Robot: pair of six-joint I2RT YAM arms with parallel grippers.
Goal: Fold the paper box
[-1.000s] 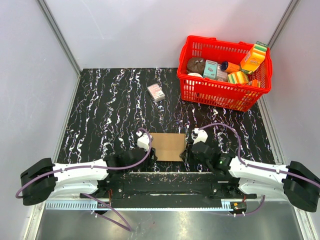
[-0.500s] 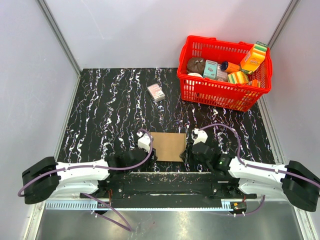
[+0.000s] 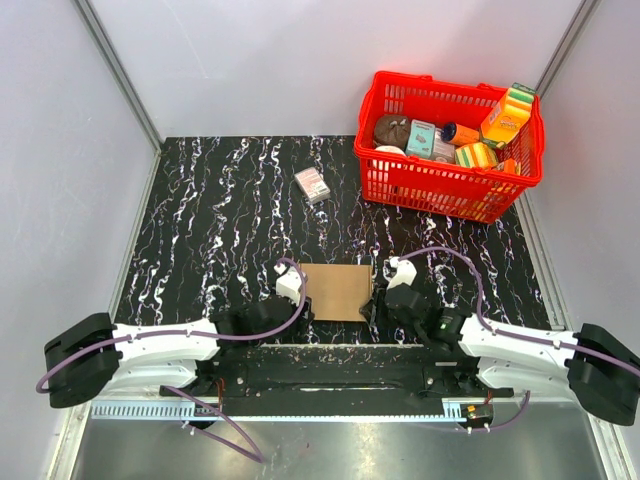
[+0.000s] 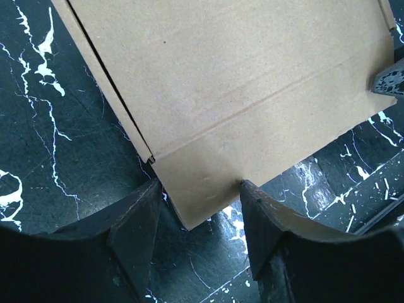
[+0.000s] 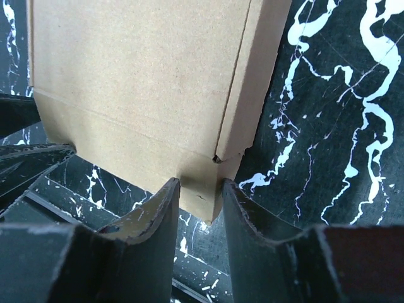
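Observation:
The paper box (image 3: 336,291) lies flat on the black marbled table near the front edge, a plain brown cardboard piece with creases. My left gripper (image 3: 300,306) is at its near left corner. In the left wrist view that corner of the box (image 4: 240,76) sits between the two fingers, both tips touching its edges (image 4: 199,185). My right gripper (image 3: 378,303) is at the near right corner. In the right wrist view its fingers press on either side of the folded corner flap (image 5: 201,185) of the box (image 5: 139,76).
A red basket (image 3: 440,196) with colourful grocery packs stands at the back right. A small white-and-pink carton (image 3: 312,184) lies on the table behind the box. Grey walls close in left, right and back; the black arm-mount rail (image 3: 330,372) runs along the near edge.

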